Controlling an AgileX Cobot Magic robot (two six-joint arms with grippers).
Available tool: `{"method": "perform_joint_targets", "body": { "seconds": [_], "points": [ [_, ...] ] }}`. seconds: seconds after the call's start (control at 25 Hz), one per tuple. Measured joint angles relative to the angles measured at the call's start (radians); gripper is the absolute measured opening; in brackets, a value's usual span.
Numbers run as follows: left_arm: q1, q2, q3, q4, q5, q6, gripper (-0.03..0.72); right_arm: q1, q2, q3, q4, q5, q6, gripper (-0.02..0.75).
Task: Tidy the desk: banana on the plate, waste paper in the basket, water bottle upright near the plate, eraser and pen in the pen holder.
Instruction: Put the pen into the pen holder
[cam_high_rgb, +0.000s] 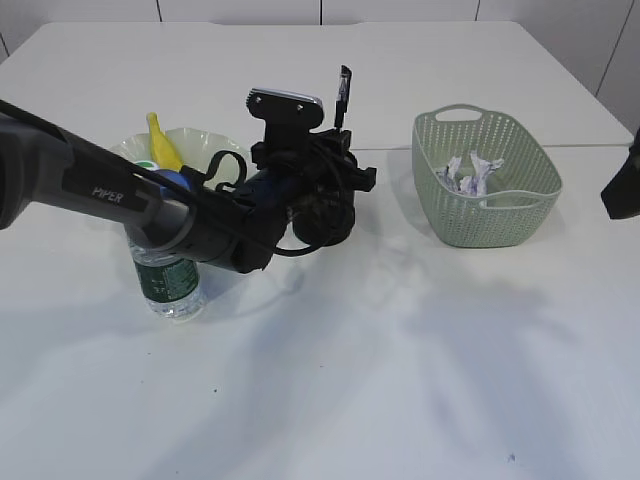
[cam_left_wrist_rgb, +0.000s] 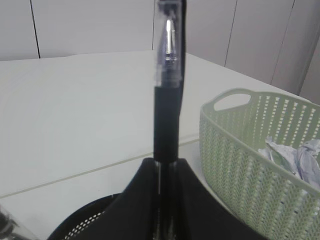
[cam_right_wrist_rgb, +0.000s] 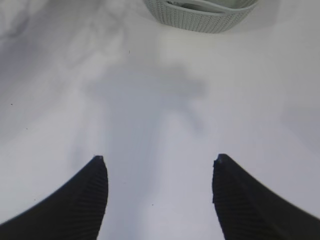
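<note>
My left gripper (cam_high_rgb: 340, 142) (cam_left_wrist_rgb: 165, 162) is shut on a black pen (cam_high_rgb: 343, 92) (cam_left_wrist_rgb: 166, 110) with a clear cap, held upright. It is just above the black mesh pen holder (cam_left_wrist_rgb: 82, 225), which the gripper mostly hides in the exterior view. The banana (cam_high_rgb: 164, 143) lies on the pale plate (cam_high_rgb: 205, 140). The water bottle (cam_high_rgb: 170, 285) stands upright in front of the plate, under my left arm. Crumpled waste paper (cam_high_rgb: 470, 175) (cam_left_wrist_rgb: 295, 160) lies in the green basket (cam_high_rgb: 500, 225) (cam_left_wrist_rgb: 235, 150). My right gripper (cam_right_wrist_rgb: 157, 160) is open and empty over bare table. The eraser is out of view.
The green basket's rim shows at the top of the right wrist view (cam_right_wrist_rgb: 200, 17). My right arm (cam_high_rgb: 622, 190) shows only at the right edge of the exterior view. The white table (cam_high_rgb: 400, 380) has a seam behind the basket.
</note>
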Motion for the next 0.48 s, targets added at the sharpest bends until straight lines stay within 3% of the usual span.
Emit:
{"method": "perform_joint_targets", "body": {
  "seconds": [0.48],
  "points": [
    [0.0, 0.0, 0.0, 0.0, 0.0, 0.0, 0.146, 0.0, 0.0, 0.0, 0.0, 0.0, 0.002, 0.493]
  ]
}}
